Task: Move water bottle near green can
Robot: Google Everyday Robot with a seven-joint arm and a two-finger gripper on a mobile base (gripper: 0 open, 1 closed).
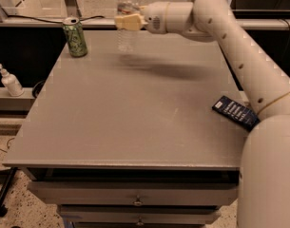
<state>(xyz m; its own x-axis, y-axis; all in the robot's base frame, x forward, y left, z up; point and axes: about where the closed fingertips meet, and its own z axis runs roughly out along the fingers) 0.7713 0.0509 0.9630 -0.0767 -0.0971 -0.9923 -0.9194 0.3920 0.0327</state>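
Risk lies in the leftward approach: the tan end effector [123, 22], clenched on the clear ribbed plastic water bottle [127, 4] above the grey bench's [135, 118] far side, could topple the slim green patterned can [75, 38] (light, far left).

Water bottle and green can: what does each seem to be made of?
Water bottle: clear plastic, apparently; the table shows through its body, and it has a white cap on top. Green can: likely thin metal, with a silvery top rim and printed green sides. The gripper is clamped round the bottle's middle, over the table's far end.
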